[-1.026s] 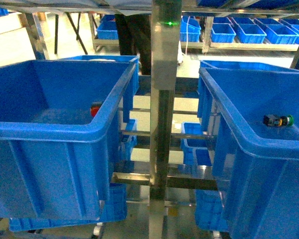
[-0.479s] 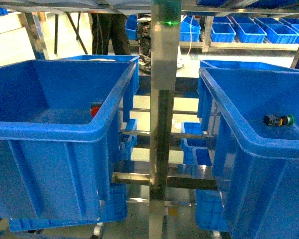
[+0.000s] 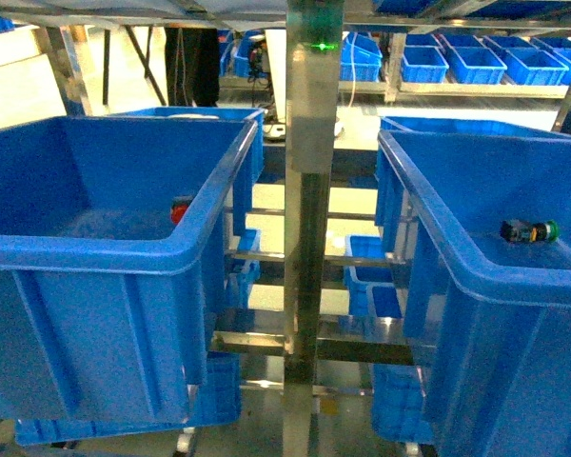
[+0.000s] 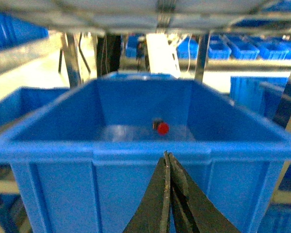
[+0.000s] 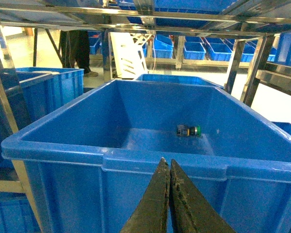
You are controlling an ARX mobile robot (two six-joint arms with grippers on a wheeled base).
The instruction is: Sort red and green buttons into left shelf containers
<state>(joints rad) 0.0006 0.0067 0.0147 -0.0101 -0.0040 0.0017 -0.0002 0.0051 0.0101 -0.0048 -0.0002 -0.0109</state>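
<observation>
The red button [image 3: 182, 208] lies on the floor of the left blue container [image 3: 124, 249], near its right wall; it also shows as the red button [image 4: 161, 127] inside the left container [image 4: 150, 148]. The green button [image 3: 529, 230] lies on its side in the right container [image 3: 476, 276], seen too as the green button [image 5: 188, 130] in the right container [image 5: 150, 158]. My left gripper [image 4: 168, 155] is shut and empty, just outside the near rim. My right gripper [image 5: 167, 162] is shut and empty, before its bin's near rim. Neither gripper shows in the head view.
A steel shelf post [image 3: 309, 228] stands between the two bins. Smaller blue crates [image 3: 476, 62] fill racks behind, and more crates [image 3: 371, 276] sit on lower shelves. A person's legs [image 3: 192, 57] stand in the aisle at the back. Shelf rails [image 5: 136, 14] run overhead.
The person in the background has walked left along the aisle. The bins and buttons have barely shifted in the head view.
</observation>
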